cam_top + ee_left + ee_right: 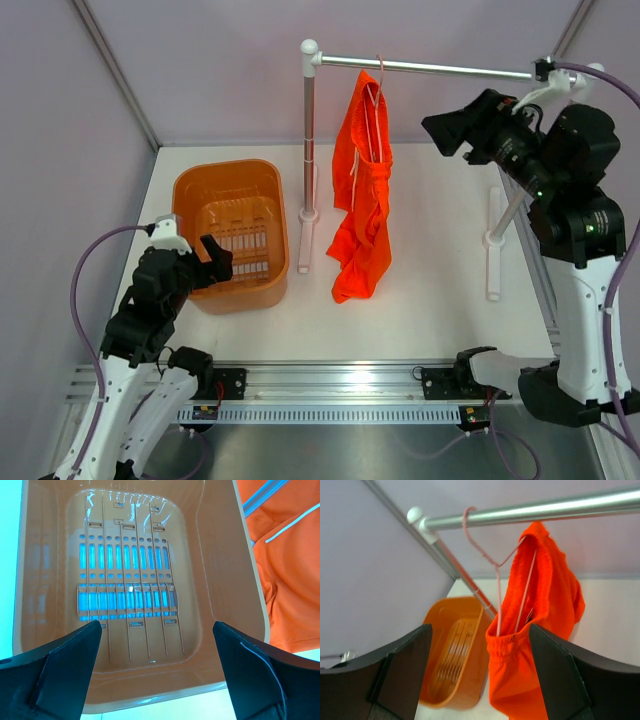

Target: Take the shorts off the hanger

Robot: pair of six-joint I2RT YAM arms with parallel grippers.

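Shorts (362,200) hang on the hanger (496,566) from the rail (430,68), the wire seemingly inside the waistband. Left gripper (218,265) gapes empty at the basket (225,166); right gripper (447,135), also spread, hovers beside the shorts.

The shorts (364,190) are bright orange-red, soft and crumpled, with a thin white drawstring running down the front. In my overhead view they hang toward 12 o'clock on the table, waist at 12 and legs trailing to 6. I cannot tell whether the lowest fold touches the tabletop. The hanger (377,88) is thin pale-pink wire, and its small hook is looped over the rail (450,68). From my right wrist, the hanger (496,567) hangs skewed. One shoulder is buried in the bunched waistband at 1 o'clock, and two wires drop into the shorts (535,645).
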